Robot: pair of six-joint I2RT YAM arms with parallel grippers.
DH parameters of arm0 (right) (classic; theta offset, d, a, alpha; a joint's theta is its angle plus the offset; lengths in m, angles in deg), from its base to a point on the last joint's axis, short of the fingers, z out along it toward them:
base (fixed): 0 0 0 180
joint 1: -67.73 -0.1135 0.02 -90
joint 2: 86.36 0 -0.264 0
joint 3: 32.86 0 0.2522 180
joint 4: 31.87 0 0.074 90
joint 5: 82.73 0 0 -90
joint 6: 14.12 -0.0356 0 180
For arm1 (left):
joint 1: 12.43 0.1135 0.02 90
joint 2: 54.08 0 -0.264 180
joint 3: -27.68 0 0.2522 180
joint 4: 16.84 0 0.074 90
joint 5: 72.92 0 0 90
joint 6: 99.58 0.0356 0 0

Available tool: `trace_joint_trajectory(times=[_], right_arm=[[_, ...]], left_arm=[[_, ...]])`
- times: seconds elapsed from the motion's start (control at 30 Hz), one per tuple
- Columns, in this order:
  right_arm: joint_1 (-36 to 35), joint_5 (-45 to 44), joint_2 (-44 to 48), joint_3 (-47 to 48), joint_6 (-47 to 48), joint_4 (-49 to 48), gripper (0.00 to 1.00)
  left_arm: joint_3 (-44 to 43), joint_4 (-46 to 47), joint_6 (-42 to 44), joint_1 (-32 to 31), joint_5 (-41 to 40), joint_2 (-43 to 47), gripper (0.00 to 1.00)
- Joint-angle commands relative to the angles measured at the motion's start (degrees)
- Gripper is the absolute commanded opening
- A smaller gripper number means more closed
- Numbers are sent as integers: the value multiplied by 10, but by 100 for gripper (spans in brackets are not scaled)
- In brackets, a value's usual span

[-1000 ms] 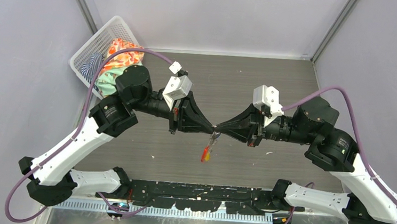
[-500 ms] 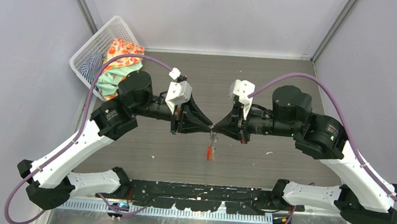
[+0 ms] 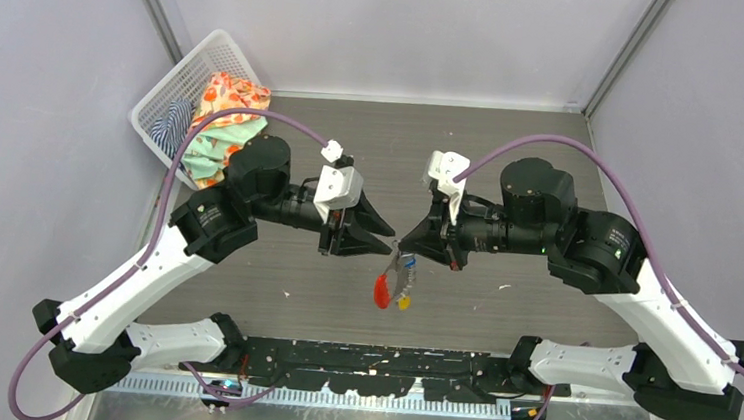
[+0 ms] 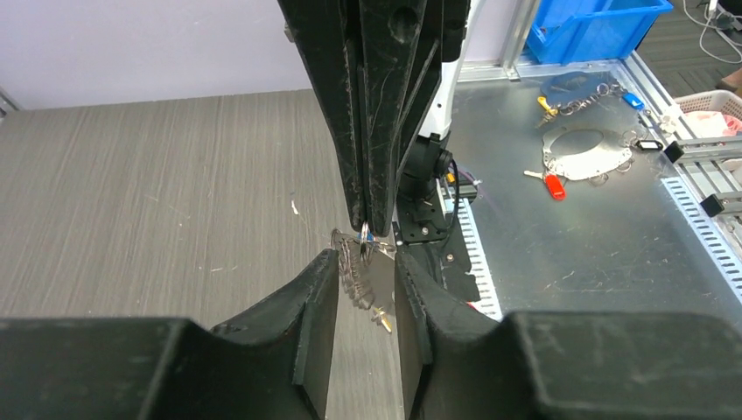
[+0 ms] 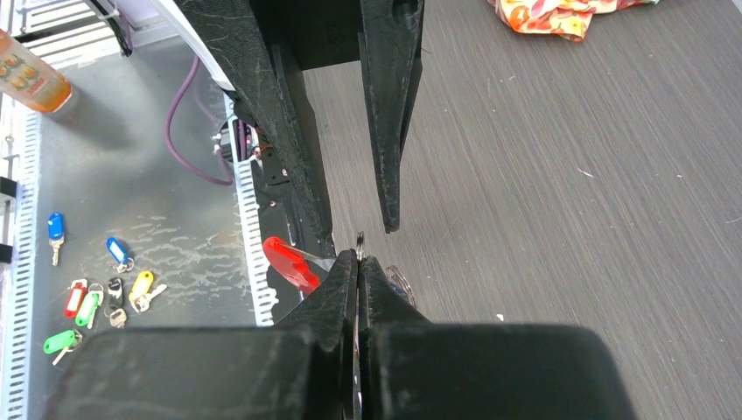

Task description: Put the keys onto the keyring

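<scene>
The keyring (image 3: 396, 275), a grey ring and chain with a red oval tag (image 3: 382, 291), hangs above the table from my right gripper (image 3: 401, 248), which is shut on the ring's edge (image 5: 360, 238). A yellow-headed key (image 3: 404, 302) and a blue-headed key (image 3: 409, 270) dangle in the same cluster. My left gripper (image 3: 389, 240) faces the right one tip to tip and is open. In the left wrist view the chain (image 4: 354, 278) hangs in the gap of the left gripper (image 4: 365, 267), touching neither finger. The red tag (image 5: 290, 263) shows left of the right gripper (image 5: 359, 255).
A white basket (image 3: 180, 79) with patterned cloths stands at the table's back left corner. On the metal bench beyond the table's near edge lie spare tagged keys (image 5: 98, 289), an orange bottle (image 5: 31, 77), a metal plate (image 4: 584, 155) and a blue bin (image 4: 604, 26).
My left gripper has opened and let go of the ring, drawing slightly back to the left. The cluster now hangs from the right gripper alone, with the red tag swung left.
</scene>
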Motion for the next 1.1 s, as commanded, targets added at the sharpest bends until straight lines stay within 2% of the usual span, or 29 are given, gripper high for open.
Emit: trace_joint_trajectory(times=[0.0, 0.2, 0.43, 0.5, 0.57, 0.6, 0.93, 0.97, 1.0, 1.07], right_arm=[[-1, 11, -6, 25, -2, -21, 1], [-1, 21, -14, 29, -3, -33, 1], [0, 27, -14, 27, -4, -37, 1], [0, 32, -17, 27, -6, -38, 1], [-1, 36, -20, 28, -7, -38, 1], [-1, 38, -21, 28, -8, -38, 1], [-1, 32, -26, 26, -6, -29, 1], [-1, 32, -27, 25, -7, -29, 2], [-1, 30, -27, 24, -10, -31, 8], [-1, 14, -18, 16, -23, -44, 31]], left_arm=[[-5, -6, 28, 3, -2, 4, 30], [1, -7, 26, 3, 3, -1, 20], [10, -44, 64, 3, -11, 6, 17], [9, -37, 62, 3, -11, 5, 13], [9, -24, 58, 3, -14, 3, 3], [9, -17, 53, 3, -17, 3, 1], [5, 9, 10, 3, -19, 5, 1], [5, 9, 8, 3, -18, 4, 1], [5, 10, 8, 4, -19, 4, 0], [6, 13, -2, 6, -27, 6, 1]])
